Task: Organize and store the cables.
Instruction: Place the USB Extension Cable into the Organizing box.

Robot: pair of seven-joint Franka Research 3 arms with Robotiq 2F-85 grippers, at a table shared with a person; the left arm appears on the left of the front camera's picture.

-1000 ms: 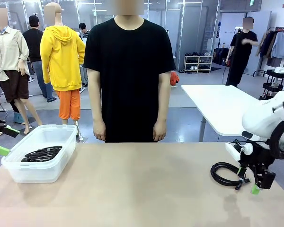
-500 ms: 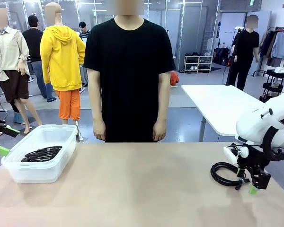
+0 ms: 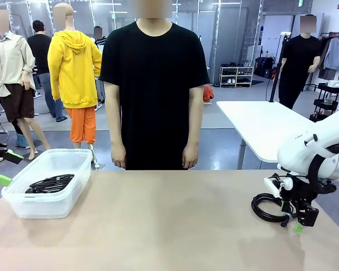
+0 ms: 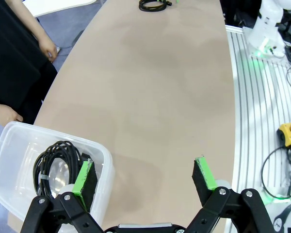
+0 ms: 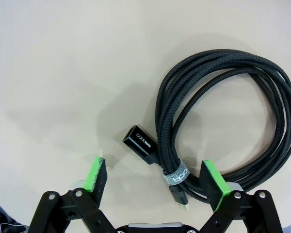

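Right wrist view: right gripper (image 5: 154, 180) poised low over coiled cable (image 5: 223, 121) on table (image 5: 53, 58), green pads (image 5: 95, 174) apart on either side of tied bundle and grey strap (image 5: 176, 173); nothing clamped yet. Judged step: pick-up of this last loose coil. Next move likely calls for closing squarely on strapped section, so strands stay bunched, then lifting and carrying across table to clear bin (image 3: 45, 183). Second coil (image 3: 50, 183) already lying inside bin. Left gripper (image 4: 144, 177) hovering at bin's near corner, jaws wide apart, empty. White print on black plug (image 5: 139, 144) beside strap, roughly "CODEWAY"; strap lettering too small to read.
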